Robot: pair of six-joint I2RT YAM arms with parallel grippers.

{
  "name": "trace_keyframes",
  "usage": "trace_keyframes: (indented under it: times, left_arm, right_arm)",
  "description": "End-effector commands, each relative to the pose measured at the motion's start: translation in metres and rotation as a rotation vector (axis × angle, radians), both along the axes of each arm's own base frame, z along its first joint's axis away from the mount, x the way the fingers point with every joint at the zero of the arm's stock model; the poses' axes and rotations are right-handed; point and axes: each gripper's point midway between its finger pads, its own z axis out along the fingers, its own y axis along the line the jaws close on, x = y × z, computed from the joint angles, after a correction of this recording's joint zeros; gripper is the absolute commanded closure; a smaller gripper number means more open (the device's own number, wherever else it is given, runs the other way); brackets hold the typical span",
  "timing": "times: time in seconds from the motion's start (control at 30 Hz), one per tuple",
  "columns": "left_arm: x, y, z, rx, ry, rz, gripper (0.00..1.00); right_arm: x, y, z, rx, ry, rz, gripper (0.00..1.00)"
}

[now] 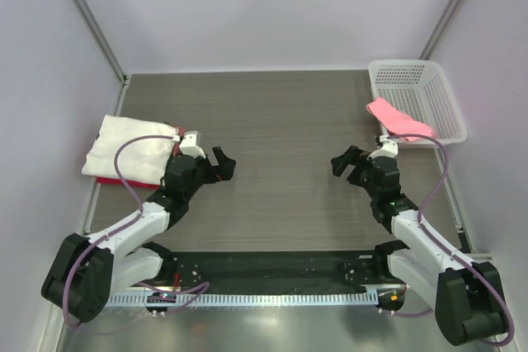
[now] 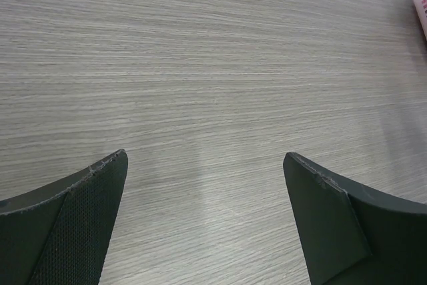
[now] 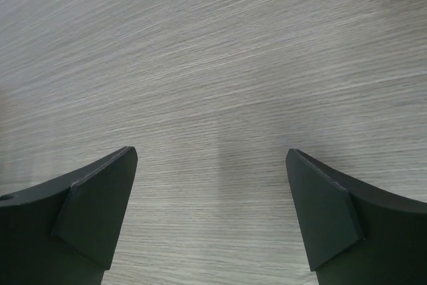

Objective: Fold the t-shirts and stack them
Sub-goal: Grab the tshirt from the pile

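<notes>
Grey wood-grain table point(image 1: 280, 113), pale walls point(image 1: 272, 6) on three sides. At the table's left edge the white t-shirt point(image 1: 128, 147) lay roughly folded on top of the red t-shirt point(image 1: 111, 180), of which only a thin strip showed along the near side. A purple cable from the left arm looped over the white one. At the far right corner stood a white mesh basket point(image 1: 441, 96). The pink t-shirt point(image 1: 398, 119) was bunched and unfolded, draped over the basket's near-left rim, partly inside and partly hanging out.

The left gripper point(image 1: 221, 164) sat just right of the stack, low over bare table, pointing toward the middle, with its jaws spread wide and nothing between them. In the left wrist view its fingers point(image 2: 80, 225) framed only wood grain. The right gripper point(image 1: 345, 162) sat near the basket, just below the pink t-shirt and apart from it, also wide apart and holding nothing. Its fingers point(image 3: 333, 218) showed only table between them. The two grippers faced each other, well apart.
</notes>
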Motion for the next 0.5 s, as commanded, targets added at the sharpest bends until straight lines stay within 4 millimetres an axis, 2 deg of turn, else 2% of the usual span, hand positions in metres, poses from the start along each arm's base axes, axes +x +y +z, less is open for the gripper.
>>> trace_keyframes:
  times: [0.0, 0.27, 0.37, 0.4, 0.43, 0.47]
  left_arm:
    - [0.007, 0.000, 0.023, -0.002, -0.075, 0.007, 0.00]
    - [0.006, 0.002, 0.026, -0.006, -0.086, 0.013, 0.00]
    - [0.006, 0.002, 0.027, -0.006, -0.090, 0.011, 0.01]
    - [0.005, 0.001, 0.027, -0.006, -0.088, 0.008, 0.00]
    - [0.005, 0.001, 0.027, -0.007, -0.088, 0.007, 0.00]
    - [0.005, 0.001, 0.028, -0.007, -0.087, 0.005, 0.01]
  right_arm:
    - [0.013, -0.006, 0.024, 0.005, -0.059, -0.051, 0.00]
    - [0.013, -0.019, 0.030, -0.010, -0.050, -0.127, 0.00]
    - [0.016, -0.036, 0.038, -0.038, -0.013, -0.230, 0.00]
    - [0.023, -0.037, 0.054, -0.040, -0.032, -0.242, 0.00]
    - [0.021, -0.046, 0.047, -0.085, 0.022, -0.279, 0.00]
    - [0.022, -0.051, 0.051, -0.103, 0.034, -0.305, 0.00]
